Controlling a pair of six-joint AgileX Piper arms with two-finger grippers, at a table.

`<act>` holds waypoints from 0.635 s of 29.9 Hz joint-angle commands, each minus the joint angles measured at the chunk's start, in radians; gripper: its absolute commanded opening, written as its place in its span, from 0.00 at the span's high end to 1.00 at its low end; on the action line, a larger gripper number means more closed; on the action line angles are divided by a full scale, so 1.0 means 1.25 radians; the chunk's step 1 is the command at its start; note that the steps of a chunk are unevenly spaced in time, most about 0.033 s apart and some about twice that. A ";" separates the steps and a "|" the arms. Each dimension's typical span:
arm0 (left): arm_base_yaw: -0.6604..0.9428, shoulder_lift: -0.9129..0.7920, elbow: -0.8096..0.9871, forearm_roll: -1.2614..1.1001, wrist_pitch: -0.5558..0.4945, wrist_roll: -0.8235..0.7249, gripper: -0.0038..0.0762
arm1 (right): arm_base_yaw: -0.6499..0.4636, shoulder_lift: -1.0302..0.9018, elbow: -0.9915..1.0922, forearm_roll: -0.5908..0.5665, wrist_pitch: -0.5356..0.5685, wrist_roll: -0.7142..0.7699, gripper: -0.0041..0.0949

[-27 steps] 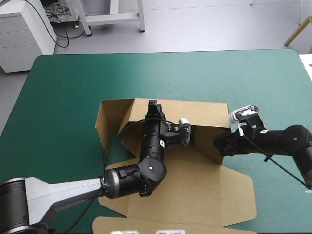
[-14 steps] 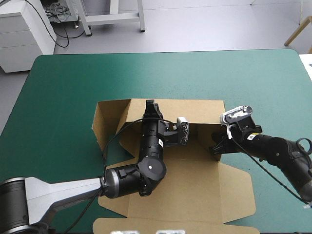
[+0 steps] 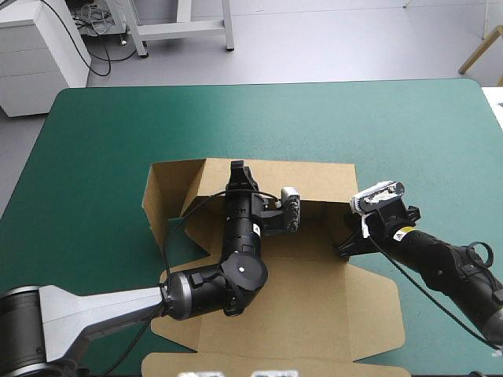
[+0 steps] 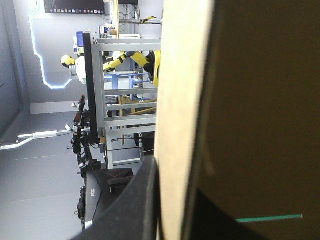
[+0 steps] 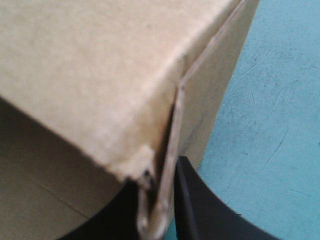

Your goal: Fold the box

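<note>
The brown box [image 3: 306, 298] lies part-folded in the middle of the teal-green table. Its far wall [image 3: 314, 182] stands raised, and a side flap [image 3: 163, 196] is up at the left end. My left gripper [image 3: 236, 171] is over the far wall, shut on its top edge. In the left wrist view the pale board edge [image 4: 182, 120] runs between the black fingers [image 4: 132, 205] of my left gripper [image 4: 172, 212]. My right gripper [image 3: 344, 247] is at the box's right far corner. It is shut on the thin side wall [image 5: 167, 165], which passes between the fingers of my right gripper [image 5: 161, 217].
The lid panel [image 3: 259, 365] lies flat and reaches the table's near edge. Bare teal-green cover [image 3: 259, 118] stretches beyond the far wall, and more [image 3: 71, 196] lies to the left. The right arm's forearm [image 3: 440, 263] slants over the cover to the right of the box.
The whole box has slid a little to the left with both grippers on it. My right gripper moved left and nearer, and its forearm swung toward the near edge.
</note>
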 commanded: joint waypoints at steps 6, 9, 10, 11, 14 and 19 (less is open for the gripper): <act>-0.005 -0.031 -0.017 0.046 -0.025 -0.015 0.96 | 0.011 -0.005 -0.017 0.009 -0.059 -0.044 0.96; -0.005 -0.031 -0.017 0.050 -0.025 -0.015 0.96 | 0.011 0.008 -0.017 -0.012 -0.039 -0.076 0.96; -0.005 -0.031 -0.017 0.050 -0.025 -0.015 0.96 | 0.011 0.015 -0.019 -0.021 -0.045 -0.076 0.96; -0.005 -0.031 -0.017 0.055 -0.025 -0.015 0.96 | 0.011 0.020 -0.023 -0.033 -0.047 -0.071 0.96; -0.005 -0.031 -0.017 0.059 -0.025 -0.015 0.96 | 0.011 0.048 -0.050 -0.085 -0.047 -0.014 0.96; -0.005 -0.031 -0.017 0.059 -0.025 -0.015 0.96 | 0.011 0.096 -0.111 -0.214 -0.029 0.134 0.96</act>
